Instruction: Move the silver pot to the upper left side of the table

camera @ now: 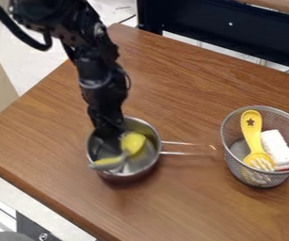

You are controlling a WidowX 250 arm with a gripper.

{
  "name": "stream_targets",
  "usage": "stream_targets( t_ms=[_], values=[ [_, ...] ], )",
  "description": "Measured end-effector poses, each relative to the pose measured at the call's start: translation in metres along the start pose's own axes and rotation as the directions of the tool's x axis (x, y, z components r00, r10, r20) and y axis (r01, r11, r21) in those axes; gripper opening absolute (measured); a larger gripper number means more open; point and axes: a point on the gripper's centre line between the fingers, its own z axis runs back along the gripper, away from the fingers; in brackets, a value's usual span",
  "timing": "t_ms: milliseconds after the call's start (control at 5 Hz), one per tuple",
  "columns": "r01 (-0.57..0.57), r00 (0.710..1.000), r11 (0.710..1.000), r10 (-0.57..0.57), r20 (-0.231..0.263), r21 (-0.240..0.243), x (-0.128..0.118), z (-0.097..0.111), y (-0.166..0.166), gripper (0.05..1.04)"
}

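I have the gripper [112, 132] down at the silver pot [148, 167], over the eleven o'clock part of its rim. I can't tell how far open it is, or whether it has hold of the wall. The pot sits upright, around seven o'clock from the middle of my view, with its wire handle [183, 153] pointing to three o'clock, the end just beside the mesh basket [263, 181].

The step in hand, as I judge it, is moving the pot by its rim. I'd keep the wall well between the two sides of the grip. Held at one side, the pot will likely sag towards four o'clock, with the handle adding its weight, so I'd raise it only just off the table [184, 84], or slide it if it droops.

The yellow piece [132, 142] and the grey-and-yellow item [108, 162] that leans out at eight o'clock could spill with a tilt or a jerk. I'd travel slowly towards eleven o'clock, keep the handle from swinging into the basket, and set the base flat well inside the edge before letting go.
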Motion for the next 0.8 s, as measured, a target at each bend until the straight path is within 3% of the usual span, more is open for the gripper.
stream_targets(
  t_ms=[200,400,600,800],
  values=[
    [-0.057,0.998,0.997,0.058,-0.019,0.06,0.003,0.0,0.023,0.066],
    [-0.174,0.985,0.984,0.174,-0.007,0.029,0.009,0.002,0.036,0.066],
    [-0.307,0.952,0.951,0.306,-0.011,-0.04,0.023,-0.003,0.035,0.065],
    [-0.445,0.895,0.888,0.445,-0.029,-0.118,0.046,-0.007,0.027,0.065]
  ],
)
